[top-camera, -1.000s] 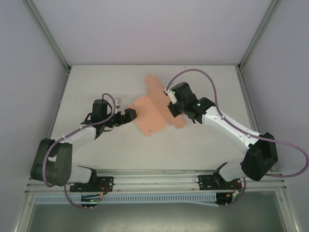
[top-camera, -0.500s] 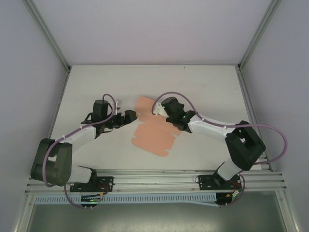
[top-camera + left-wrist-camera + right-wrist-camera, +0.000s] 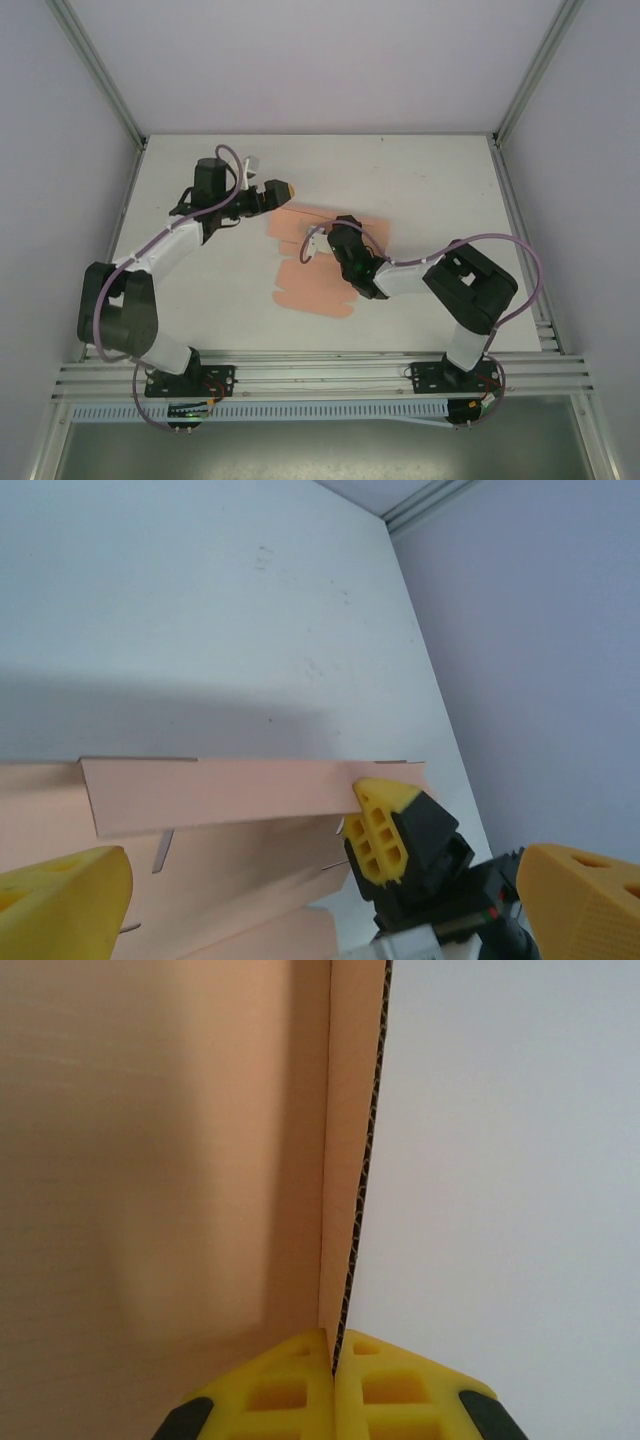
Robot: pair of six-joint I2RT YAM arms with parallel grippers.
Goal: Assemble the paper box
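Currently you have one paper box (image 3: 308,285) on the table (image 3: 430,180): salmon-pink card, a die-cut sheet lying mostly flat, just left of centre in the top view. Its near part shows notched edges toward the bottom of the frame.

One flap (image 3: 250,792), along the sheet's far edge, is folded up. In the left wrist view it runs as a long strip across the middle of the frame, casting a shadow on the table behind it.

Right gripper (image 3: 332,1365): jaws clenched on the raised flap. Its yellow fingertips (image 3: 270,1392) press together on the corrugated edge at the bottom of the right wrist view.

Left gripper (image 3: 281,189): upper left of centre in the top view, near the sheet's far edge. Its jaws are released and spread wide, grasping nothing.
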